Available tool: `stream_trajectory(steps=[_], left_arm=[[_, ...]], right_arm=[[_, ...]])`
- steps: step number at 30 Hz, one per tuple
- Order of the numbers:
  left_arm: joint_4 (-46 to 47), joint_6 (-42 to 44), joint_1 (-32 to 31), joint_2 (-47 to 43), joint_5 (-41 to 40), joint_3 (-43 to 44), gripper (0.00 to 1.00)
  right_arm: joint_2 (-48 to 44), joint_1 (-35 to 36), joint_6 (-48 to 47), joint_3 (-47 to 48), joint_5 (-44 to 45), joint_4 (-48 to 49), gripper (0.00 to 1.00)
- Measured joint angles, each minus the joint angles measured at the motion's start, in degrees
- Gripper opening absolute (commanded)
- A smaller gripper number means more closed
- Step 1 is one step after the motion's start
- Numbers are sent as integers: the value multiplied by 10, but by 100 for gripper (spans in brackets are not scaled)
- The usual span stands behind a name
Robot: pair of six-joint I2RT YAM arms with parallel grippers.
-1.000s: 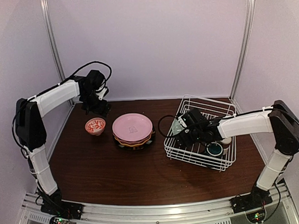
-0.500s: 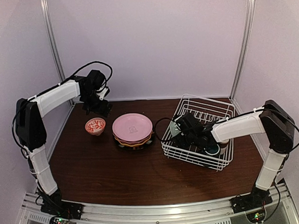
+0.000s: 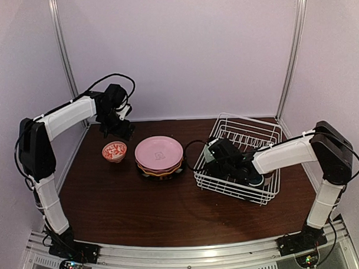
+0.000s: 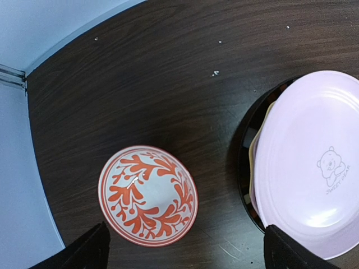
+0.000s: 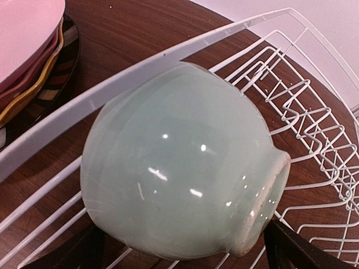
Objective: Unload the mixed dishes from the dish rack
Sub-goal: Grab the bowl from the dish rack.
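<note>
The white wire dish rack [image 3: 250, 132] stands at the right of the table. My right gripper [image 3: 213, 154] is inside its left end, open. In the right wrist view a pale green bowl [image 5: 179, 168] lies on its side against the rack's rim [image 5: 168, 56], between my two wide-spread fingertips [image 5: 92, 252]. A dark cup [image 3: 256, 179] sits in the rack behind the wrist. My left gripper [image 3: 118, 128] hangs open and empty just behind a red-patterned bowl [image 4: 147, 195] standing upright on the table. A pink plate [image 3: 159, 152] tops a stack of plates mid-table.
The plate stack [image 4: 314, 162] lies just right of the red-patterned bowl and close to the rack's left end [image 5: 22, 33]. Walls and metal posts close in the back and sides. Dark wood table [image 3: 141, 212] stretches toward the arm bases.
My right gripper has pushed further left inside the rack up to the pale green bowl, and the rack has shifted slightly left. The left arm has not moved.
</note>
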Motion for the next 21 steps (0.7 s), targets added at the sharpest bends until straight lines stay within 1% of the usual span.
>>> stream_trajectory(steps=[6,13,21], left_arm=[[3,0,0,0,0,-6,97],[7,0,0,0,0,-7,97],[9,0,0,0,0,-7,98]], right_arm=[[3,7,6,-8,27,38,99],[3,13,7,-12,43,65,84],[3,16,9,-12,52,64,79]])
